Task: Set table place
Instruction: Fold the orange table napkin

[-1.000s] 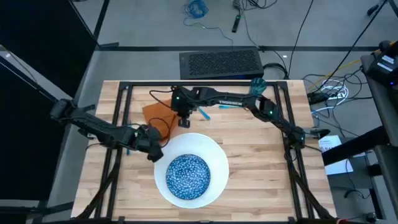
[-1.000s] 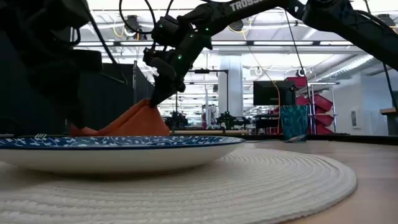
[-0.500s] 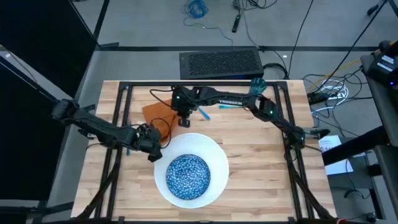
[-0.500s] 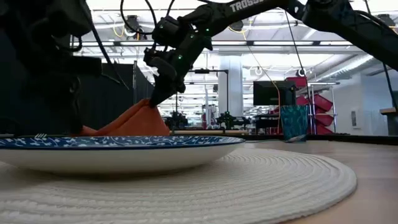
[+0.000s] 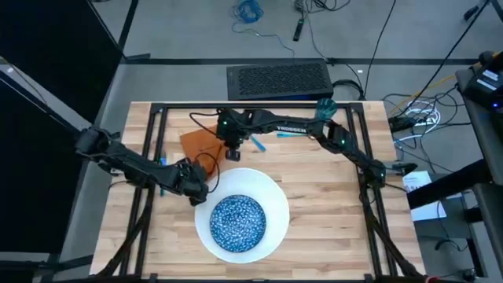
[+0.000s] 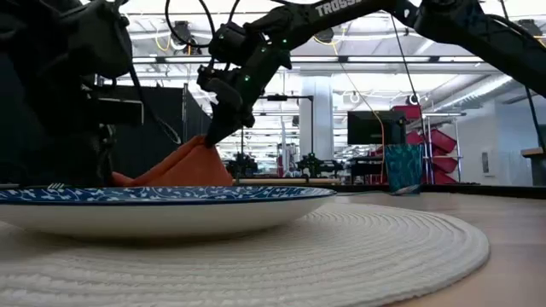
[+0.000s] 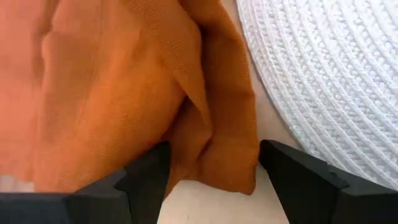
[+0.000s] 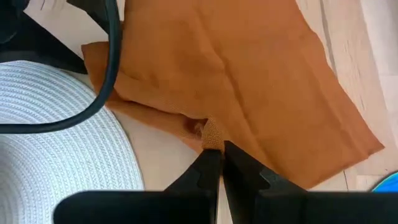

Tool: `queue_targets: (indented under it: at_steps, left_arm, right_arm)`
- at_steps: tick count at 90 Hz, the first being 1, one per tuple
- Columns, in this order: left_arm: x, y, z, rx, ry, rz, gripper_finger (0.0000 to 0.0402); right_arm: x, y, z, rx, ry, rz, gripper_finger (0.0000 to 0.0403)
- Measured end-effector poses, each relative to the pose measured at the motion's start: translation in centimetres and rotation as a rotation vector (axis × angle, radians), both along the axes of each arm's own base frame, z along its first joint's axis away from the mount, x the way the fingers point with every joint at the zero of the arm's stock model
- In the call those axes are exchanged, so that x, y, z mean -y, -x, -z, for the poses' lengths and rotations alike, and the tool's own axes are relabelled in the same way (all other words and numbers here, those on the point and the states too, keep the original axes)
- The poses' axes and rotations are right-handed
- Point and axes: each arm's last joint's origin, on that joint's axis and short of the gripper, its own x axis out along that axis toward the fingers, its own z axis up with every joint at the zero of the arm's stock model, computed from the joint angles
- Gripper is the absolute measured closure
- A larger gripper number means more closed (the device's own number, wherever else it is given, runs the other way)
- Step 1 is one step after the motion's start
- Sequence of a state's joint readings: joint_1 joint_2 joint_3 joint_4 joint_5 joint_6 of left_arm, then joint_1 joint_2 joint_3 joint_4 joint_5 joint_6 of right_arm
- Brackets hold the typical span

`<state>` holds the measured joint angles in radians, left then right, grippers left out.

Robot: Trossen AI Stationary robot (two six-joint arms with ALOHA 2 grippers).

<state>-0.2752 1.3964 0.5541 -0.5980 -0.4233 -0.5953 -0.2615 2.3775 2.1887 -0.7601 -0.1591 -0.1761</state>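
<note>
An orange napkin lies at the table's far left, next to a white woven round mat that bears a blue speckled dish. My right gripper reaches in from the right and is shut on the napkin. My left gripper is open and low. Its fingers stand on either side of the napkin's near folded corner, close to the mat's rim. A teal cup stands at the far right. Light-blue cutlery lies to the right and left of the napkin. My left gripper has the napkin's corner between its open fingers; whether they touch the cloth, I cannot tell. My right gripper pinches a small bunch of the napkin's edge between its two fingers, coming from above and pointing down. The cloth rises to a peak at the fingers. The rest slopes down to the table.
A black rail frame runs along the table's edges. A dark perforated box sits behind the far edge. Bare wood lies to the right of the mat.
My left arm has shifted a little toward the table's right, bringing its gripper closer to the napkin's near corner and the mat. My right gripper keeps the napkin's peak where it was.
</note>
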Motion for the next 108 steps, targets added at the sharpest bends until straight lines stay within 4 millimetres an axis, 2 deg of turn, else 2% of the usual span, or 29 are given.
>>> queue_targets:
  at_steps: [6, 13, 28, 33, 47, 63, 78, 108]
  left_arm:
    - [0.0, 0.0, 0.0, 0.002, 0.001, 0.000, 0.0178]
    - [0.0, -0.1, 0.0, 0.005, 0.002, 0.000, 0.0217]
    - [-0.1, 0.1, 0.1, -0.002, -0.023, -0.004, 0.0363]
    - [-0.2, 0.1, 0.1, -0.004, -0.034, -0.006, 0.0387]
    - [-0.1, -0.2, -0.5, 0.003, -0.053, -0.007, 0.0400]
    - [-0.1, -0.5, -3.6, -0.006, -0.059, -0.013, 0.0401]
    - [-0.8, -0.2, -6.5, 0.028, -0.106, -0.093, 0.0401]
    - [-4.3, 0.1, -7.5, 0.051, -0.140, -0.307, 0.0401]
  right_arm:
    - [0.0, 0.0, 0.0, 0.000, 0.000, 0.000, 0.0403]
    - [0.0, 0.0, 0.0, 0.000, 0.000, 0.000, 0.0403]
    - [0.0, 0.0, 0.0, 0.000, 0.000, 0.000, 0.0403]
    - [0.0, 0.0, 0.0, 0.000, 0.000, 0.000, 0.0403]
    - [0.0, 0.0, 0.0, 0.000, 0.001, 0.000, 0.0403]
    - [0.0, 0.1, -0.2, -0.003, -0.004, -0.001, 0.0403]
    - [0.7, 0.7, -1.9, 0.039, -0.001, 0.023, 0.0403]
    - [3.8, 1.7, -2.0, 0.042, -0.028, 0.127, 0.0403]
